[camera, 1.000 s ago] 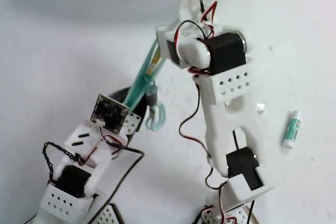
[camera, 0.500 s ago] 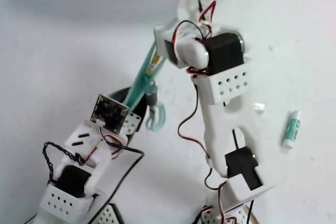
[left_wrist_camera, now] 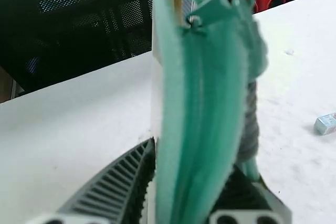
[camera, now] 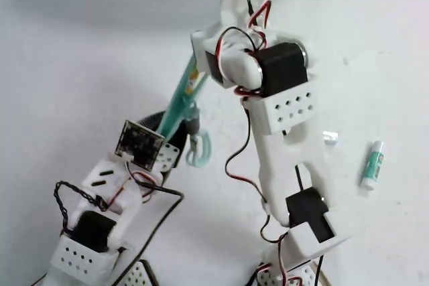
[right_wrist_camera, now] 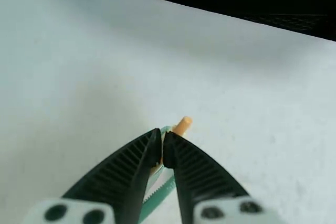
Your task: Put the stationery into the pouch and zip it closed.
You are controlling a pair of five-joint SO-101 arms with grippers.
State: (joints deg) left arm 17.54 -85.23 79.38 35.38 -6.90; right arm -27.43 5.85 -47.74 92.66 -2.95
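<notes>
The left gripper [left_wrist_camera: 194, 174] has its ribbed black jaws clamped on one end of a green fabric zip pouch [left_wrist_camera: 202, 103], holding it up on edge over the white table [camera: 80, 65]. The right gripper [right_wrist_camera: 164, 136] is pinched nearly shut on a slim tan wooden pencil [right_wrist_camera: 183, 124] poking from the pouch's other end — the zipper-pull end. Well apart, beyond the right arm, a green-and-white glue stick [camera: 372, 163] lies on the table — a small silvery wrapped piece [camera: 328, 137] near it.

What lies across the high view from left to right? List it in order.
left arm → green pouch → right arm → glue stick
</notes>
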